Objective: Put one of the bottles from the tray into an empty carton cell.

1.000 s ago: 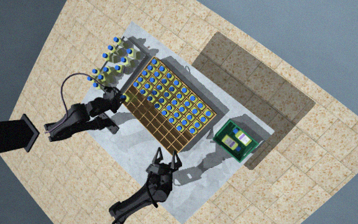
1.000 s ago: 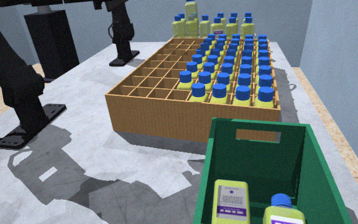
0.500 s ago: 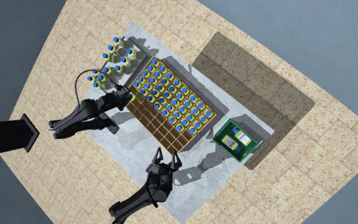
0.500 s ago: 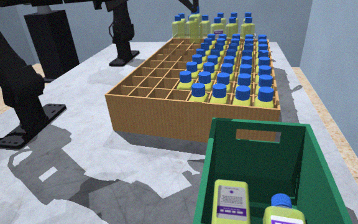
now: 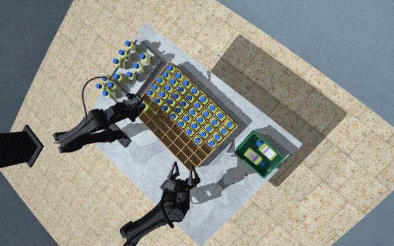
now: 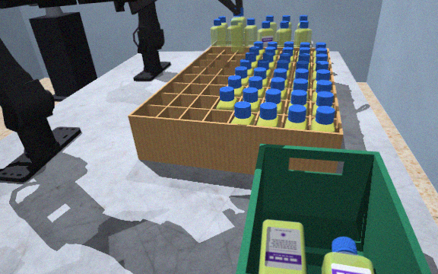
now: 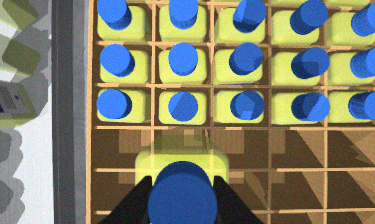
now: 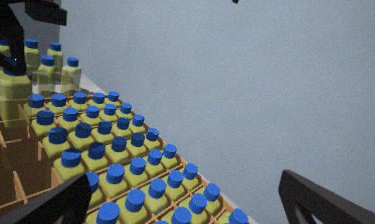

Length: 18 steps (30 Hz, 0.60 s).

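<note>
My left gripper (image 5: 141,105) (image 7: 182,185) is shut on the blue cap of a yellow-green bottle (image 6: 237,38) (image 8: 14,97). The bottle hangs upright over the tray-side end of the brown carton (image 5: 171,131) (image 6: 204,144) (image 7: 89,170). In the left wrist view it is over the empty cells just below the filled rows, around the second column from the edge. Its base is hidden there. The grey tray (image 7: 63,150) with several standing bottles is beside the carton. My right gripper (image 5: 183,166) (image 8: 185,181) is open and empty by the carton's far corner from the tray.
Many capped bottles fill the carton's other rows; empty cells run along the side nearest the arms. A green crate (image 5: 250,166) (image 6: 391,213) with two bottles (image 5: 269,151) (image 5: 252,156) stands past the carton's end opposite the tray.
</note>
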Motion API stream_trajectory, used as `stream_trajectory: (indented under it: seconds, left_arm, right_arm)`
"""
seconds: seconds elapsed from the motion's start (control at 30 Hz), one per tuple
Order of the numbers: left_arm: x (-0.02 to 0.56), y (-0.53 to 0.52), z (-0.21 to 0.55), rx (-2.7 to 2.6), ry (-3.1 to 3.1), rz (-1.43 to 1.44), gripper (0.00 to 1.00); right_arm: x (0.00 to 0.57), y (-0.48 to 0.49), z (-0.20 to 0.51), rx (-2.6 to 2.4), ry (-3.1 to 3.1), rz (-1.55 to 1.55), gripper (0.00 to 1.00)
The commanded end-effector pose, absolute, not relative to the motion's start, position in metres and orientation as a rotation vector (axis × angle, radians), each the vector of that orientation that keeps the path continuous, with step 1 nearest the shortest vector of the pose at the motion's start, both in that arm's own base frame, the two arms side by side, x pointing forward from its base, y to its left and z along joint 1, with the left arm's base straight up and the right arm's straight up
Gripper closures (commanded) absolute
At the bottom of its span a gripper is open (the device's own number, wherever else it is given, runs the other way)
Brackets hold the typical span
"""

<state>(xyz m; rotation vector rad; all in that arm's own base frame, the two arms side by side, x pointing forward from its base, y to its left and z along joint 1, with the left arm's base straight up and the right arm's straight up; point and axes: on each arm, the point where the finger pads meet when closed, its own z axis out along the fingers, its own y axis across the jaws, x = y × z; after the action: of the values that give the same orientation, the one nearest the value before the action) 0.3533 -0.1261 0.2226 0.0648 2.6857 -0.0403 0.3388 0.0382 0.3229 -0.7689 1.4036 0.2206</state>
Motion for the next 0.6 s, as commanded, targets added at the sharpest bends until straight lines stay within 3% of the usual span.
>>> stream_trajectory:
  seconds: [0.0,0.3,0.57]
  left_arm:
    - [0.364,-0.128,0.259,0.057,2.567,-0.078,0.70]
    - [0.351,-0.126,0.229,0.066,2.640,-0.043,0.70]
    - [0.363,-0.132,0.257,0.061,2.577,-0.078,0.70]
  right_arm:
    - [0.337,0.039,0.329,-0.772,1.392,0.216,0.00]
    - [0.337,0.039,0.329,-0.772,1.392,0.216,0.00]
    - [0.337,0.039,0.329,-0.772,1.392,0.216,0.00]
